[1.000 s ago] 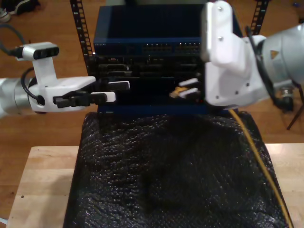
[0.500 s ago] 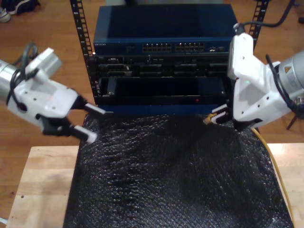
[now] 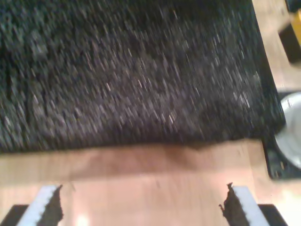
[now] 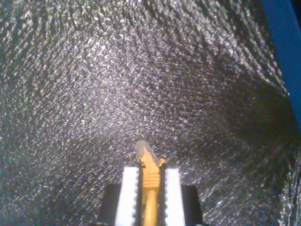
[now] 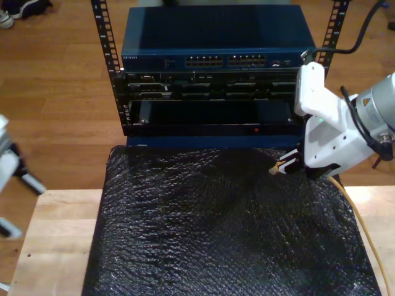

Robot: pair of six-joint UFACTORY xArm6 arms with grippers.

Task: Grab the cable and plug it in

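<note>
1. Your work surface is a light wooden table (image 5: 52, 246) with a black textured mat (image 5: 222, 228) laid over most of it; bare wood shows on both sides in the exterior view.
2. Behind the table there's a rack (image 5: 111, 68) holding a blue network switch (image 5: 213, 43) with rows of ports along its front, and darker units stacked under it. The floor is brown wood all around.
3. My second gripper (image 4: 150, 188) has its jaws clamped on the yellow cable (image 4: 149, 197), with the clear plug (image 4: 144, 150) poking out past the fingertips. In the exterior view it hangs over the mat's far edge toward the exterior view's right, just in front of the rack. The rest of the cable trails down the mat's edge at the exterior view's right.
4. My first gripper (image 3: 141, 207) has its jaws spread wide with nothing between them, over bare wood just beside the mat's edge. That view is pretty blurry.
</note>
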